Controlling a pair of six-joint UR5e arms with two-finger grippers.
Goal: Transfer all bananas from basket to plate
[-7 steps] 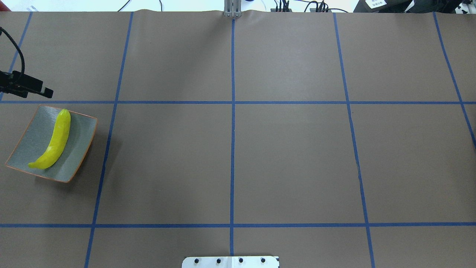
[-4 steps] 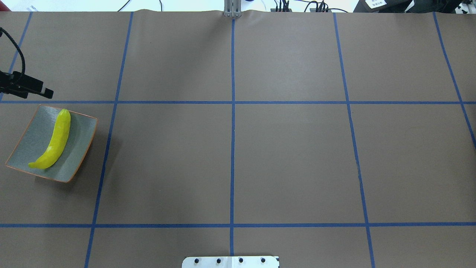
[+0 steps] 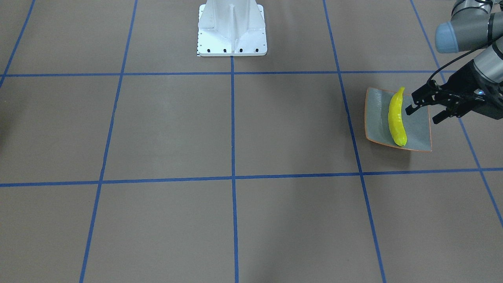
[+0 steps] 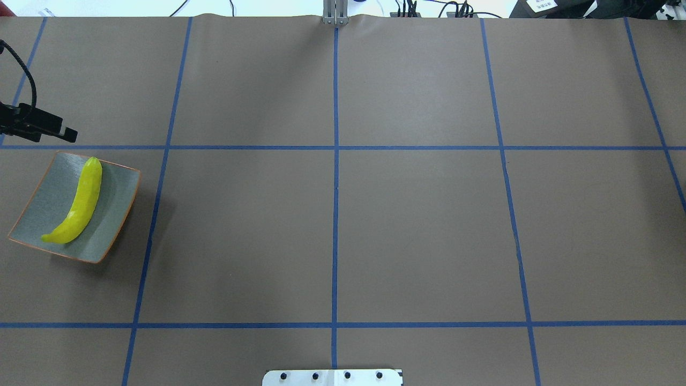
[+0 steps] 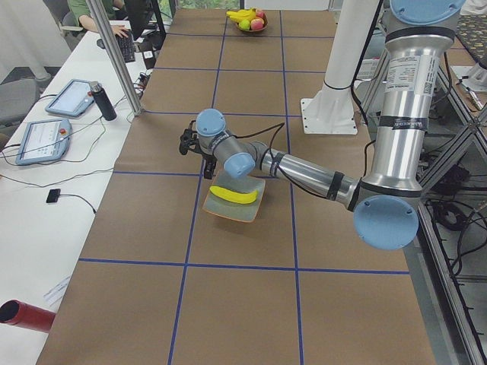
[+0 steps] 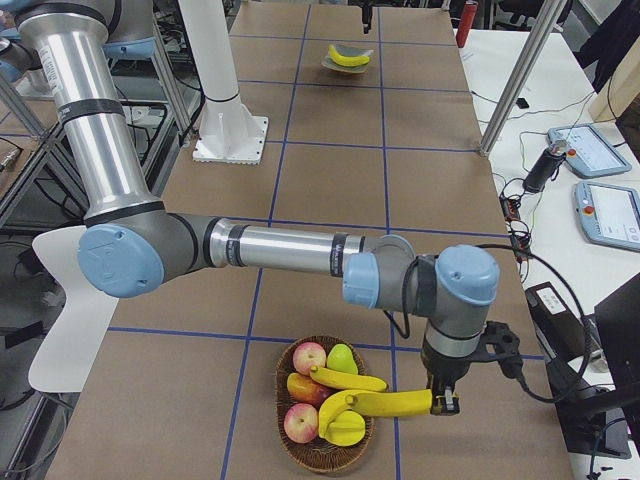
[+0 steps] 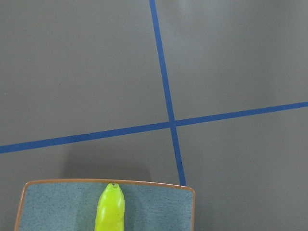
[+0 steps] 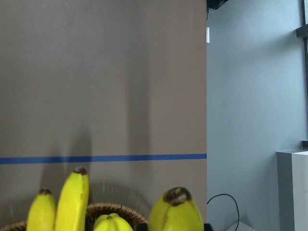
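Watch the right gripper [image 6: 441,401]: it holds a long banana [image 6: 385,404] by the tip, lifted above the basket [image 6: 318,459]. Taken that far off-centre, the fruit may swing or slip on the long carry across the surface [image 4: 332,225]. The left gripper [image 3: 421,116] hangs spread and empty beside the plate [image 3: 377,114], where a second banana [image 3: 395,118], smooth and bright yellow, lies diagonally.

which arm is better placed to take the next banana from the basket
Right. The right gripper hangs at the basket, with a banana held up in its fingers. The left gripper, open, is by the plate, far off at the other end.
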